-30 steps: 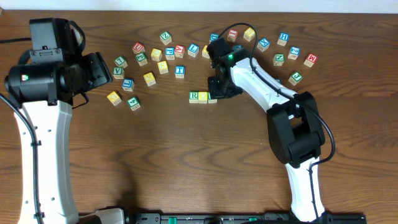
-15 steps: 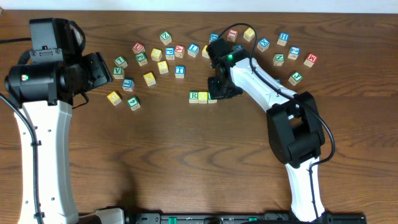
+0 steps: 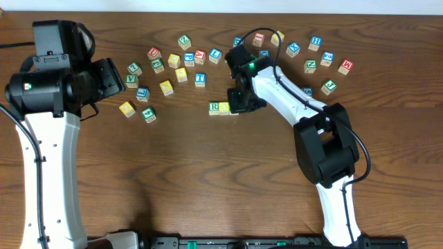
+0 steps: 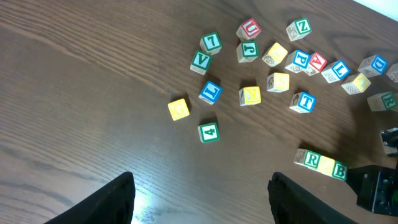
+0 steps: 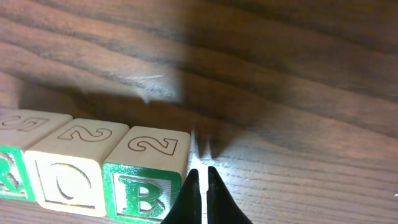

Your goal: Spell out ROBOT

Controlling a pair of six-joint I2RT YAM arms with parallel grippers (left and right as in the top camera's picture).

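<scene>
Wooden cubes sit three in a row near the middle of the tabletop (image 3: 201, 173): the green R cube (image 3: 214, 107), a yellow cube (image 3: 224, 107) touching it, and the green B cube (image 5: 144, 186) touching that. In the right wrist view we read the middle one's top face as an O, so the row says R-O-B.

The right pincer (image 5: 200, 186) is squeezed fully together with nothing between its tips. Those tips stand low at the B cube's free end; whether they touch it or sit just beside it we cannot tell. We judge the step in hand to be tidying the row, pressing the third letter snug against its neighbours. The left pincer (image 4: 202, 183) hangs well apart over the left of the tabletop, its fingers spread wide and holding nothing.

Two letters remain. The blue T cube (image 3: 200, 79) lies among the loose cubes (image 3: 181, 74) beyond the row. Several yellow ones lie there too, and we cannot read which carries the second O. The next move, as we see it, calls for the right pincer to lift clear of the B cube without dragging it, open, and bring that O to touch the B cube's free end.
</scene>
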